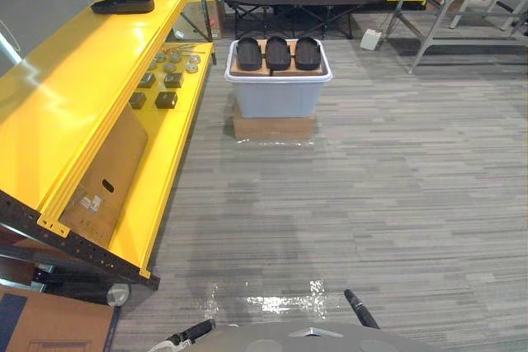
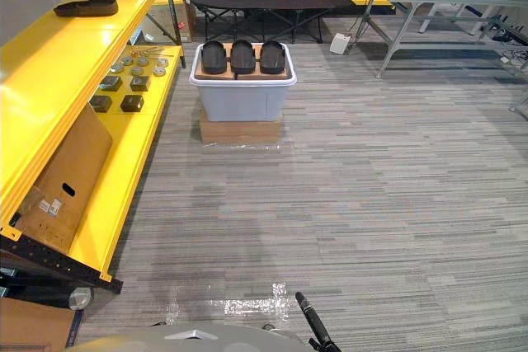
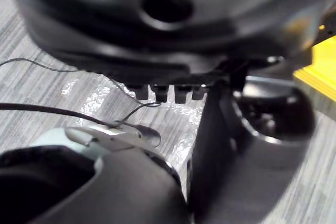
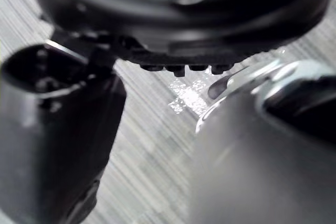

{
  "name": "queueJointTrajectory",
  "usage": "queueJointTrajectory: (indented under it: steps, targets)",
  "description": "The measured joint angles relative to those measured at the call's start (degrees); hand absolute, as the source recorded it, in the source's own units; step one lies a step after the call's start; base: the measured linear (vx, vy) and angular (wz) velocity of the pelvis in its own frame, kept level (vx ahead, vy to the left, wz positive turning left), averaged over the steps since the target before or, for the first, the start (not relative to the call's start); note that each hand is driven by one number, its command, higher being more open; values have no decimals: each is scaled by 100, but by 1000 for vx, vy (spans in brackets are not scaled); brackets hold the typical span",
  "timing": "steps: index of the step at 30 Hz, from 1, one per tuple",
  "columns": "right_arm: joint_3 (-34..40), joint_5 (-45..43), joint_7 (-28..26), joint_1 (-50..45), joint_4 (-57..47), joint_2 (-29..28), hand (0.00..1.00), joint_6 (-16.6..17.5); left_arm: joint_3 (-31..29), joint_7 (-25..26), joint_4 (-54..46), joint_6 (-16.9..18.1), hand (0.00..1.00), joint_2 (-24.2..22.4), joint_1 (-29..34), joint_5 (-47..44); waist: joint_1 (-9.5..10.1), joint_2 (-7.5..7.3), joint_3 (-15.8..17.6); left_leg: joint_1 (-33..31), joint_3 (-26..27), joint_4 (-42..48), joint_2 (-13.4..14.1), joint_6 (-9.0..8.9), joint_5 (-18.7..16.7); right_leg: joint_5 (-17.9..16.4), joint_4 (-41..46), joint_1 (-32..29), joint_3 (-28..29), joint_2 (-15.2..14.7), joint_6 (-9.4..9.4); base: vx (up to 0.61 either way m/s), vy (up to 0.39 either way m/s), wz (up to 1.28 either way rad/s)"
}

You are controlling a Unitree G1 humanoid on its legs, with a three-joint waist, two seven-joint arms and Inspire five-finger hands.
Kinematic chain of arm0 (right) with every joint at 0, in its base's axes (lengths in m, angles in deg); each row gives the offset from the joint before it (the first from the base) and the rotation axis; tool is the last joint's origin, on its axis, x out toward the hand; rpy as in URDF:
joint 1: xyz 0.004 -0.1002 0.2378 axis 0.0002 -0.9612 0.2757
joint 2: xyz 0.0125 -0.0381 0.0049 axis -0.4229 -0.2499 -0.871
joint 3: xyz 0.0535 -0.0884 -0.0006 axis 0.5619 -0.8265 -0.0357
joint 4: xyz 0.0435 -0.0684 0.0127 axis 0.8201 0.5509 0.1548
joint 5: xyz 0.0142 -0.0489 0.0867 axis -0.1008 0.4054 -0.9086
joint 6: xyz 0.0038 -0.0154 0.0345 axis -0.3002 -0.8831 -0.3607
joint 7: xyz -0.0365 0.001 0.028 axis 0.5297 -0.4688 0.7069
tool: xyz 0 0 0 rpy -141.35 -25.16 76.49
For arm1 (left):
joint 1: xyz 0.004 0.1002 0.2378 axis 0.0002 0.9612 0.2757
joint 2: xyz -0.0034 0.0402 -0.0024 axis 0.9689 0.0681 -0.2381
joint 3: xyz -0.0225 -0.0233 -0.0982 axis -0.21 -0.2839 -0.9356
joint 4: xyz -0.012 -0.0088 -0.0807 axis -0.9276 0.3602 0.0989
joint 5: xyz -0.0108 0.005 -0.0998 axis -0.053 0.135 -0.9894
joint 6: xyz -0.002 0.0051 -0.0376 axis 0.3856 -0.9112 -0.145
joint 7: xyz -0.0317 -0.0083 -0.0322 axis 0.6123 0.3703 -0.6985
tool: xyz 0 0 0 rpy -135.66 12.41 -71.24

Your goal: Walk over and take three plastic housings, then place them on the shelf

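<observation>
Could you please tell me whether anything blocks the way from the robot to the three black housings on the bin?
Nothing visible does. The grey striped floor lies open up to the pale plastic bin carrying the three black plastic housings; the yellow metal shelf runs alongside on the left, not across.

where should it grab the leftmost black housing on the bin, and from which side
Probably its near rounded end, coming from above and the front. The left housing lies flat on the cardboard sheet atop the bin, long axis pointing away, with the middle housing close beside it, leaving little room along that flank.
</observation>
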Motion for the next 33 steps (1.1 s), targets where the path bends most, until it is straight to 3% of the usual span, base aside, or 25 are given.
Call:
queueJointTrajectory:
  steps: [3, 8, 14, 24, 33]
  targets:
    - [-158, 5, -330, 457, -21, -30, 100, 208, 209, -108, 145, 151, 100, 30, -304, 60, -5, -3, 2, 64, 17, -140, -29, -54, 33, 101, -144, 52, -20, -5, 148, 53, 31, -1]
    - [-586, 144, -772, 1286, -49, -46, 100, 783, 1141, -462, 65, 718, 100, -22, -902, 30, -8, -19, 13, 53, -38, -258, -130, -136, 86, 180, -306, 78, -93, -67, 163, 2, 14, 6]
    - [-688, 276, -722, 1594, -234, 237, 100, 1334, 1488, -332, -56, 778, 100, -1, -1230, -248, -127, -56, 50, 34, -75, -332, -180, -98, 109, 185, -319, 44, -134, -94, 156, -6, -2, 2]
    - [-685, 505, -117, 1303, 89, 153, 100, 1261, 1559, 648, 1, 1451, 100, -29, -996, 58, -160, -44, 89, 45, -95, -312, -215, -90, 114, 229, -421, 111, -147, -118, 127, -17, -7, 1]
    - [-589, 235, -130, 962, 327, -57, 100, 1008, 1382, 653, 319, 1525, 100, -130, -584, 33, -154, -13, 211, 129, -89, -215, -246, 25, 112, 208, -280, 149, -81, -156, 94, -93, -17, -3]
